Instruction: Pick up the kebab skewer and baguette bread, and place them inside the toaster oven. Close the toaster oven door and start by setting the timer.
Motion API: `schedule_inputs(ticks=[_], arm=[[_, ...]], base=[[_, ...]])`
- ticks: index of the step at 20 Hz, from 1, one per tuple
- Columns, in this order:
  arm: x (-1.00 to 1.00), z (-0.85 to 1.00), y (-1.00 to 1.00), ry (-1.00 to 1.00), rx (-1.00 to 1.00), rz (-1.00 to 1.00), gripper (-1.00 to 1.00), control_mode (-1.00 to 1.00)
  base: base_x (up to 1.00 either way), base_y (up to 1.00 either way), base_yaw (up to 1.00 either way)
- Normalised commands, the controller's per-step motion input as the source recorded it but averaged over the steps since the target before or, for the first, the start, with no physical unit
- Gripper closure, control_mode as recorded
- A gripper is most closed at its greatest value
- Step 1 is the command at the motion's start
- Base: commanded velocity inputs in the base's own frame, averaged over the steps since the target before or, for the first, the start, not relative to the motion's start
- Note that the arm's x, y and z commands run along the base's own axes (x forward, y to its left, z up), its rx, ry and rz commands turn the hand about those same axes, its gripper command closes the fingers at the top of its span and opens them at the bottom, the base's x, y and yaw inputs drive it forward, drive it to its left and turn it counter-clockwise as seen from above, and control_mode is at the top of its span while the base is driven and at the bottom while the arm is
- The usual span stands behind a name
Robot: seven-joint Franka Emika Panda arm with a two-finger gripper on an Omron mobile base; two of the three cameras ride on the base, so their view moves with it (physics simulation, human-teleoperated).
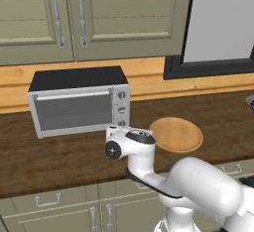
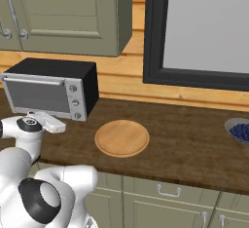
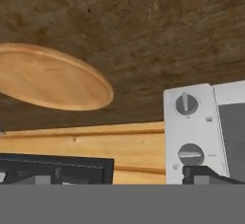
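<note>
The toaster oven (image 1: 74,104) (image 2: 48,88) stands at the back left of the wooden counter. Its door (image 1: 74,111) (image 2: 36,95) is up and shut. My gripper (image 1: 114,128) (image 2: 58,124) hovers low in front of the oven's right end, below the column of knobs (image 1: 121,109), open and holding nothing. The hand view is rolled over: two knobs (image 3: 186,104) sit close ahead, with one dark fingertip (image 3: 206,174) just under the lower one. The kebab skewer and baguette bread are out of view. The round wooden plate (image 1: 176,134) (image 2: 121,138) (image 3: 48,79) is bare.
A bowl of blueberries (image 2: 239,130) sits at the counter's far right. A dark-framed window (image 2: 194,78) and wall cabinets (image 1: 74,18) rise behind the counter. Drawers and cupboard doors (image 2: 165,198) run below its front edge.
</note>
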Motion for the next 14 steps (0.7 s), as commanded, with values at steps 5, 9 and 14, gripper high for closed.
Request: schedule_inputs(ticks=[5,9,14], arm=[[0.27,-0.07,-0.02,0.00,-0.01,0.15,-1.00,-1.00],[0.35,0.00,0.00,0.00,0.00,0.10,-1.00,-1.00],[0.07,-0.01,0.00,0.00,0.00,0.08,-1.00,-1.00]], base=[[0.00,0.00,0.00],[0.00,0.00,0.00],[0.00,0.00,0.00]])
